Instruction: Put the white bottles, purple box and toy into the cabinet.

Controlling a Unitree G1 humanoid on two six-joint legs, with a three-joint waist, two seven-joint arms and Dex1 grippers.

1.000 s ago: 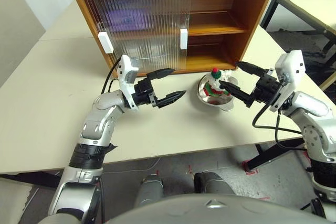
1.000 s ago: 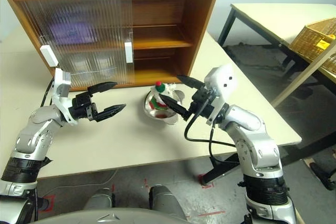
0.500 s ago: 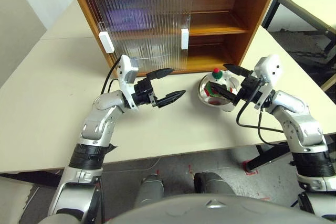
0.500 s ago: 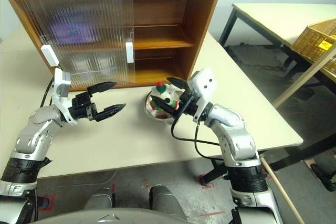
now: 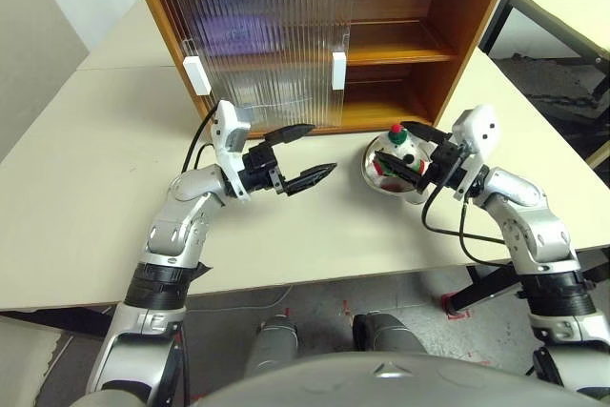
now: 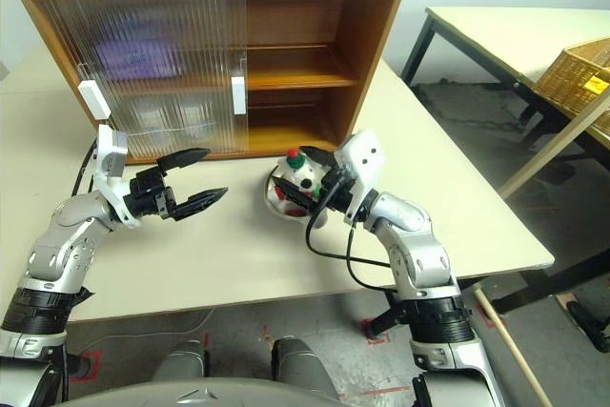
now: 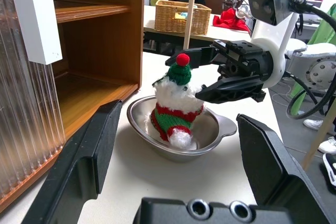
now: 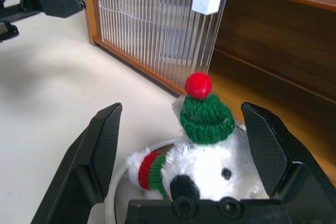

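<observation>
A: What is seen nearest, on the table's front part?

B: The left gripper (image 5: 303,153) is held above the table (image 5: 86,159), fingers spread wide and empty, pointed toward the middle. The right gripper (image 5: 412,152) is likewise released, nothing grasped, its two fingers standing on either side of the toy (image 5: 397,151).

A: Where is the toy placed?

B: It is seated in a steel bowl (image 7: 185,148) on the table, just in front of the cabinet's (image 5: 448,35) open right half. In the right wrist view the toy (image 8: 206,145) is framed between the fingers (image 8: 107,148), its green hat with a red pom uppermost. Whether a finger touches the plush cannot be told.

A: Which relation is the next move judged to depend on?

B: The toy's long axis is roughly upright, and the right gripper's opening is set level across it, so a closing across the body appears to be called for. The right arm is much the nearer; the left gripper is well apart from the bowl.

A: And farther back?

B: The sliding doors (image 5: 257,35) are drawn over the left half. A purple shape (image 5: 229,40) is made out behind the ribbed panel on the upper shelf, probably the purple box. The white bottles cannot be made out with certainty.
</observation>
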